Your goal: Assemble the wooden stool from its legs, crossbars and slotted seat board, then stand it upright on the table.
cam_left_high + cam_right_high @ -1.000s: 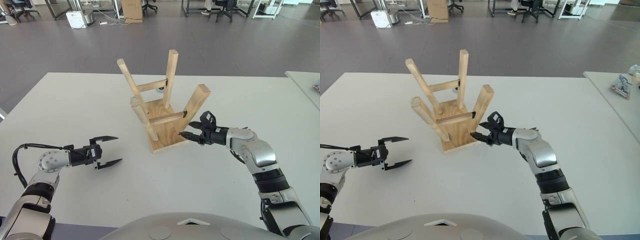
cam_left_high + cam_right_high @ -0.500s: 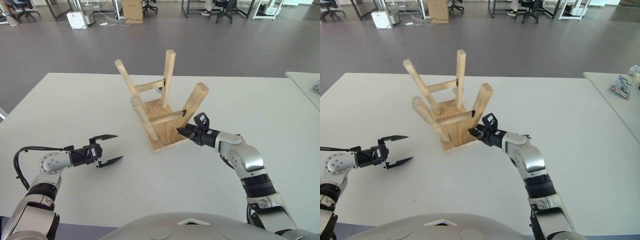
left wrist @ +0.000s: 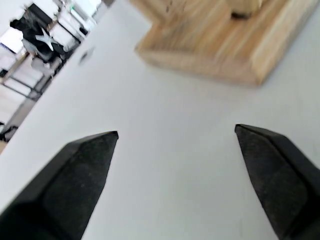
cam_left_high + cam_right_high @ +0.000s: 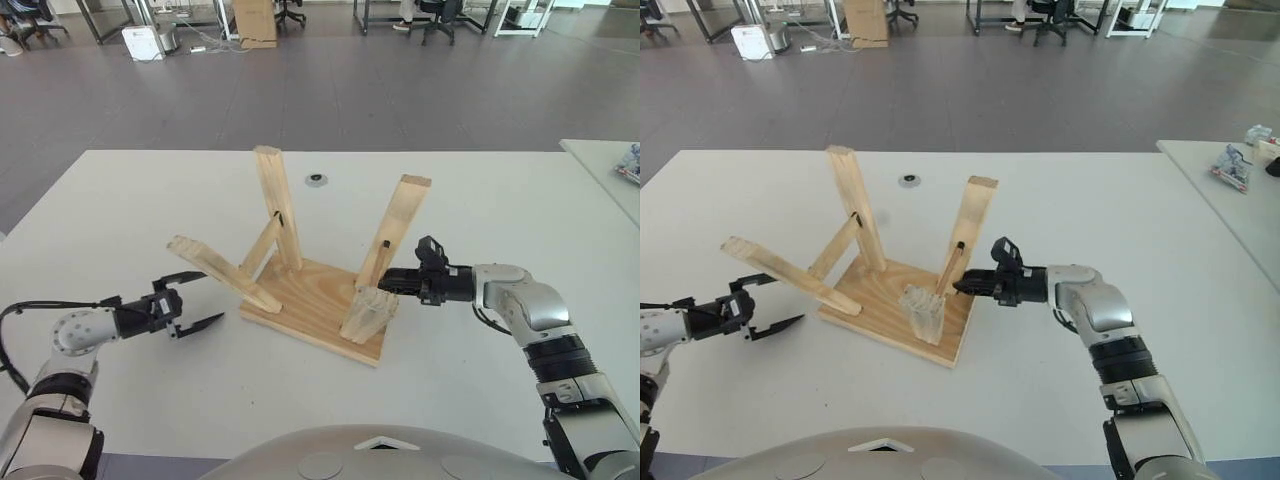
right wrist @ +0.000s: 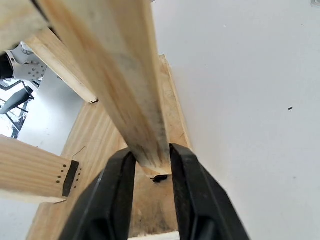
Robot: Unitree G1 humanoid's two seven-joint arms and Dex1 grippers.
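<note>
The wooden stool lies upside down, its seat board (image 4: pixel 303 308) flat on the white table (image 4: pixel 120 210) and its legs pointing up. One leg (image 4: pixel 277 205) stands near upright and another (image 4: pixel 212 270) leans out to the left. My right gripper (image 4: pixel 386 283) is shut on the right rear leg (image 4: pixel 402 222) close to its base; in the right wrist view both fingers (image 5: pixel 112 185) clamp that leg (image 5: pixel 125 85). My left gripper (image 4: pixel 208 298) moves open low over the table just left of the seat board, under the leaning leg's tip, with nothing between its fingers (image 3: pixel 80 165).
A small dark round part (image 4: pixel 316 180) lies on the table behind the stool. A second table (image 4: pixel 1230 190) with a few small items stands at the far right. Bare table surface surrounds the stool on all sides.
The stool has turned but still lies flat on the seat, legs up. My right gripper has closed on its leg. The head view has also shifted.
</note>
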